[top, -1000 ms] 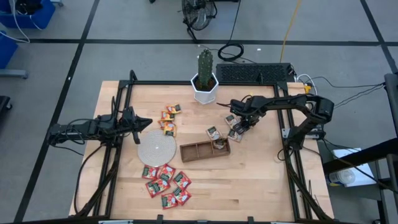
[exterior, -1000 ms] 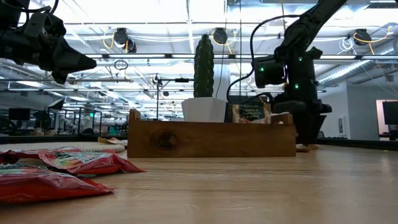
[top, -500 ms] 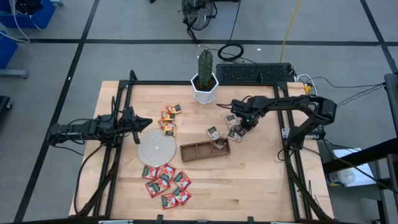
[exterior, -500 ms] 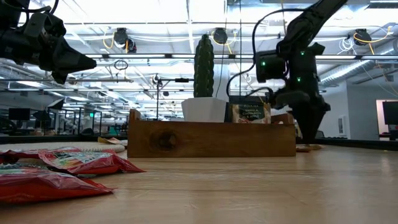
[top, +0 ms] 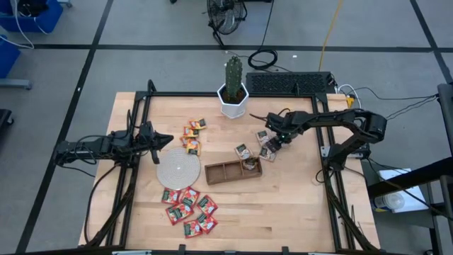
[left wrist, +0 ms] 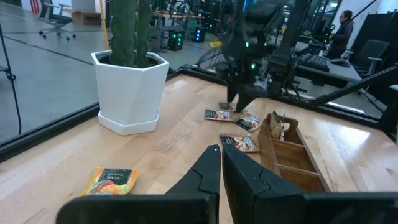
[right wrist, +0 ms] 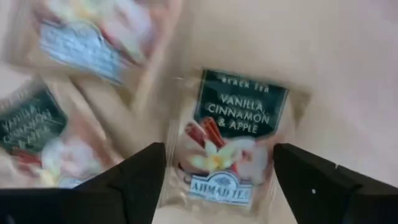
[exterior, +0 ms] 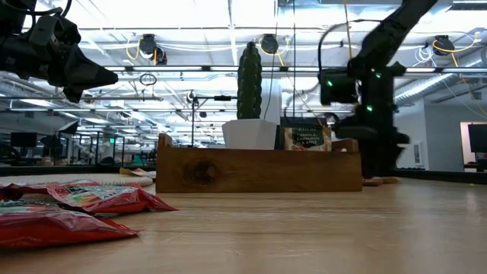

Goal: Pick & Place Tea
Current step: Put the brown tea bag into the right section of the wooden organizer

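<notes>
Right gripper (top: 272, 139): we see it low over the whitish sachets (top: 267, 146) at the table's right, fingers (right wrist: 134, 180) spread wide, holding nothing.
Right wrist view only: between the fingers lies a flat whitish sachet (right wrist: 231, 140) with a dark band reading "Vanilla, Cinnamon & Apple"; two more lie beside it, blurred.
Left gripper (top: 168, 138): it hovers at the left, above the far edge of the round woven disc (top: 176, 168), jaws pressed together, empty.
Left wrist view only: we read "Mango Magic" on one orange-yellow sachet (left wrist: 112, 181); the cactus pot (left wrist: 130, 90) is white, faceted, glossy.
Wooden tray (top: 233, 171): long, brown, three compartments; one whitish sachet stands in its right compartment (top: 250, 164), another (top: 243, 150) lies just beyond it.
Red-and-green sachets (top: 189, 207): a crinkled, shiny heap at the near side, left of centre.
Orange-yellow sachets (top: 192, 135): clustered beyond the disc.
Low view only: the tray's wood grain and a knot.
</notes>
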Robot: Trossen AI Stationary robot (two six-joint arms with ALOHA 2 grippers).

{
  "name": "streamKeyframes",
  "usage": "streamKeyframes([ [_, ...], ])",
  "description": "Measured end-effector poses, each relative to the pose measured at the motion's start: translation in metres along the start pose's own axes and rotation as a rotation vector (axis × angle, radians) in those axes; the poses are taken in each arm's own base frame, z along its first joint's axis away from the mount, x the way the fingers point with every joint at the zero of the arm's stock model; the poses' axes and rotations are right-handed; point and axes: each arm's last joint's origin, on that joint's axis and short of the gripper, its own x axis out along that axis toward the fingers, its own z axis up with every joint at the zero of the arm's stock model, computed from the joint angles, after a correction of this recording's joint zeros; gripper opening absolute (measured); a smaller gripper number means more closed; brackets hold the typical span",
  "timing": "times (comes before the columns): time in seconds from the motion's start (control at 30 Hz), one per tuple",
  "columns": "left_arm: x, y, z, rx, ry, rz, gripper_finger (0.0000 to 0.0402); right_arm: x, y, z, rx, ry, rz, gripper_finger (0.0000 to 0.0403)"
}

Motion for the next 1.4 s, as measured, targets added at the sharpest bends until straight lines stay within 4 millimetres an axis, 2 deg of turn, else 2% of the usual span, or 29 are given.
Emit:
streamKeyframes([
  [0.13, 0.0, 0.0, 0.0, 0.0, 0.001, 0.0, 0.0021, 0.013, -0.009, -0.012, 0.054, 0.031, -0.016, 0.0259],
  [0.23, 0.0, 0.0, 0.0, 0.0, 0.0, 0.0, 0.0021, 0.016, -0.011, -0.015, 0.057, 0.049, -0.026, 0.023],
  [0.5, 0.0, 0.0, 0.0, 0.0, 0.0, 0.0, 0.0021, 0.016, -0.008, -0.018, 0.01, 0.055, -0.027, 0.0104],
  [0.67, 0.0, 0.0, 0.0, 0.0, 0.001, 0.0, 0.0021, 0.003, -0.002, -0.02, -0.045, -0.029, 0.001, 0.002],
  [0.77, 0.0, 0.0, 0.0, 0.0, 0.001, 0.0, 0.0021, -0.013, 0.004, -0.03, -0.06, -0.124, -0.004, 0.0019],
  [0.93, 0.0, 0.0, 0.0, 0.0, 0.001, 0.0, 0.0021, -0.051, 0.034, -0.05, -0.076, -0.468, 0.061, 0.0023],
  [1.07, 0.0, 0.0, 0.0, 0.0, 0.001, 0.0, 0.0021, -0.07, 0.076, -0.075, -0.143, -0.778, 0.177, 0.0013],
  [1.23, 0.0, 0.0, 0.0, 0.0, 0.0, 0.0, 0.0021, -0.066, 0.12, -0.108, -0.204, -0.965, 0.255, 0.0013],
  [1.4, 0.0, 0.0, 0.0, 0.0, 0.001, 0.0, 0.0021, -0.052, 0.147, -0.127, -0.178, -0.998, 0.382, 0.0013],
])
